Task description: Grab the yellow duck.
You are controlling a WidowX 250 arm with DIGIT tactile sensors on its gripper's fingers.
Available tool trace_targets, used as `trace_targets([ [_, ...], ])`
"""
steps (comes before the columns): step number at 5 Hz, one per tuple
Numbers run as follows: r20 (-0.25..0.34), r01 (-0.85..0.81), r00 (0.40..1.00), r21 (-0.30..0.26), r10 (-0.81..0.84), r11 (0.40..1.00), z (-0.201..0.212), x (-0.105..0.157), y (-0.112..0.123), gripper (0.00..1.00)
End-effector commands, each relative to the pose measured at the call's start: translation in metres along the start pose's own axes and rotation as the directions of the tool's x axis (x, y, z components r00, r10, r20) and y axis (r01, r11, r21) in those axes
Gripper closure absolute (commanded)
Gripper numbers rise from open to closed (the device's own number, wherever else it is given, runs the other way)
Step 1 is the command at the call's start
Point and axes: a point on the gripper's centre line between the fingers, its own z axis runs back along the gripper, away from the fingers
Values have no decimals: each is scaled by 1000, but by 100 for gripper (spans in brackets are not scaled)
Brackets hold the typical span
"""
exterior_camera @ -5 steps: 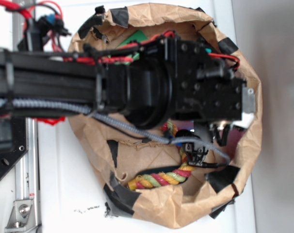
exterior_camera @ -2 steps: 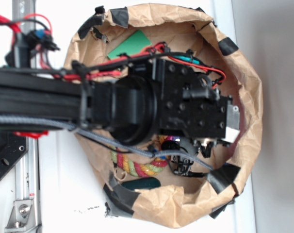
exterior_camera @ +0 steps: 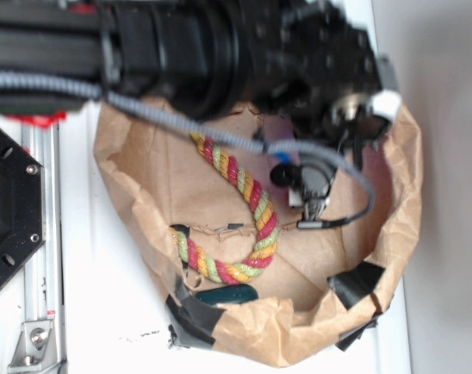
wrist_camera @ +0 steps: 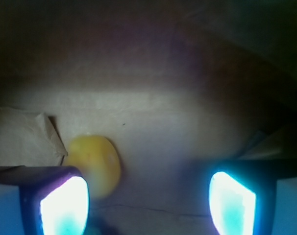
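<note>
Swung up toward the top of the paper bag since a second ago, uncovering the whole rope; gripper spread wide, holding nothing. Approach step, probably: yellow duck beside the left finger, off-centre; next, shift left, then close.

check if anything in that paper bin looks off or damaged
The brown paper bin is crumpled, its rim patched with black tape. In the wrist view the yellow duck sits off-centre, by the open tool's left finger rather than between the fingers. Nothing looks spilled.
</note>
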Motion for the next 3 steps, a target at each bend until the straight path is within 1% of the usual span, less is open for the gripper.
trace_targets([
  [1,11,59,998,-1,-59,998,-2,9,-10,0],
  [2,-3,76,997,29,-76,997,-9,5,-21,0],
  [3,-46,118,992,35,-117,992,-23,-5,-30,0],
])
